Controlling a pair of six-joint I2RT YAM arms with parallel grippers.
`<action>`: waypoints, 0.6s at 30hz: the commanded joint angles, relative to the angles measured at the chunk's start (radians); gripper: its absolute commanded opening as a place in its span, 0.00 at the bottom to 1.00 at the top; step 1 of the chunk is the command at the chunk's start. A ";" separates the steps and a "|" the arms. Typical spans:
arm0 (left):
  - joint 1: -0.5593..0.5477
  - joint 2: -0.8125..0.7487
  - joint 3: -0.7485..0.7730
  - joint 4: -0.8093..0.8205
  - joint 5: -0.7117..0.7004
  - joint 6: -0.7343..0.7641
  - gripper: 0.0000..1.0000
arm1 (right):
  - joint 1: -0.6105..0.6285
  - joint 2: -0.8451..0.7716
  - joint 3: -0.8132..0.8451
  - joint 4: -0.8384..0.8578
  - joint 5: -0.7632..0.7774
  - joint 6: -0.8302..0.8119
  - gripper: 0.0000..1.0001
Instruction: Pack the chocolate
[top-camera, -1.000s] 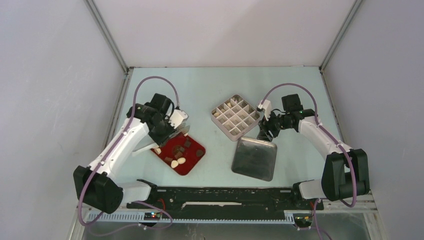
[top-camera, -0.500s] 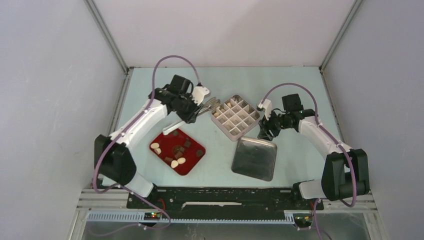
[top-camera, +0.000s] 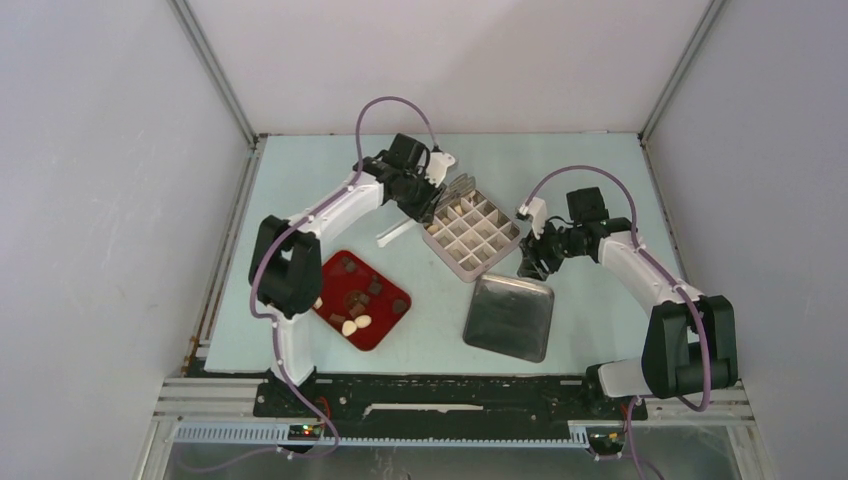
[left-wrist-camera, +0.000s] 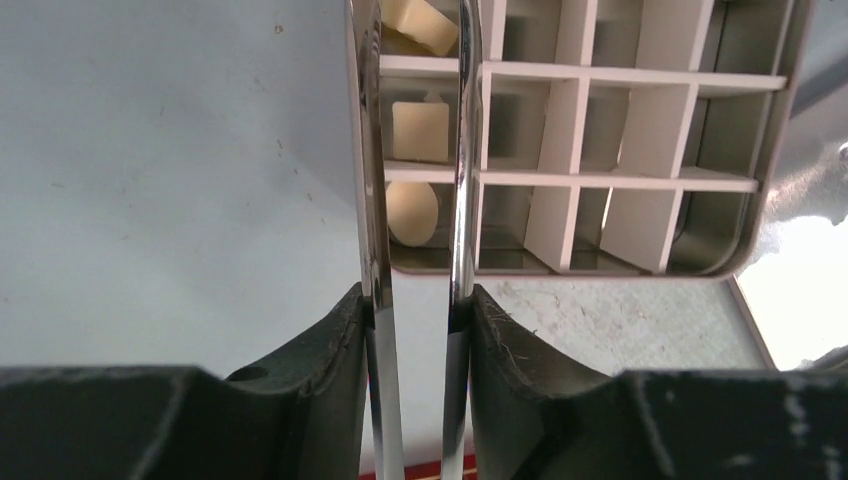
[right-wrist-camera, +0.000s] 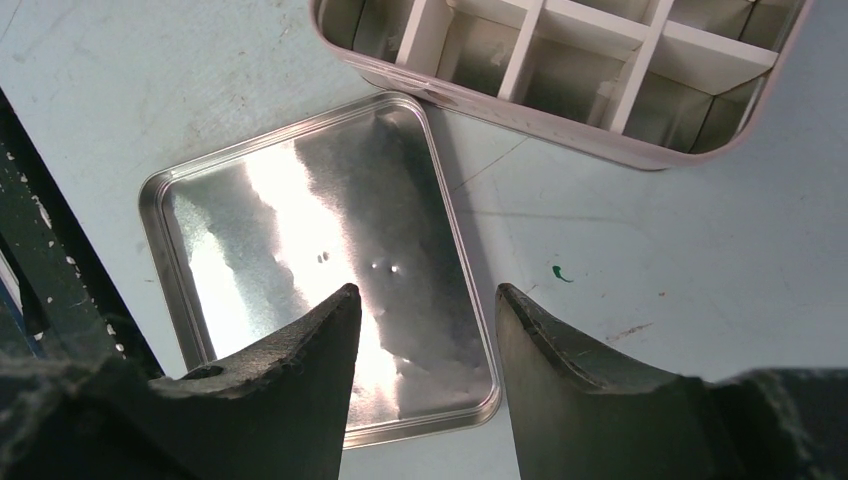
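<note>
My left gripper (left-wrist-camera: 415, 300) is shut on the metal tongs (left-wrist-camera: 372, 200), whose two blades reach out over the left column of the divided box (left-wrist-camera: 560, 272). Cream chocolate pieces lie in three cells of that column, among them an oval one (left-wrist-camera: 412, 212) in the near corner cell. The tong tips run out of the frame, so whether they grip a piece is unclear. From above, the left gripper (top-camera: 430, 185) is at the box's (top-camera: 470, 233) far-left corner. More chocolate (top-camera: 352, 325) lies on the red tray (top-camera: 385, 335). My right gripper (right-wrist-camera: 425, 295) hangs open and holds nothing.
The box's shiny metal lid (right-wrist-camera: 310, 260) lies flat on the table below the right gripper (top-camera: 530, 262), just in front of the box wall (right-wrist-camera: 560, 130). The lid (top-camera: 510, 317) sits right of the red tray. White enclosure walls surround the table.
The left arm has swung with the tongs from over the red tray up and to the right, to the box's far-left corner. The right arm has stayed in place.
</note>
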 joint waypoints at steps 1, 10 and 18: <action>-0.009 0.025 0.090 0.055 0.032 -0.055 0.11 | -0.016 0.000 0.019 0.017 -0.008 0.000 0.55; -0.025 0.098 0.157 0.003 0.027 -0.056 0.32 | -0.018 0.012 0.020 0.017 -0.010 -0.005 0.55; -0.030 0.076 0.163 -0.013 0.024 -0.052 0.37 | -0.018 0.013 0.020 0.015 -0.012 -0.005 0.55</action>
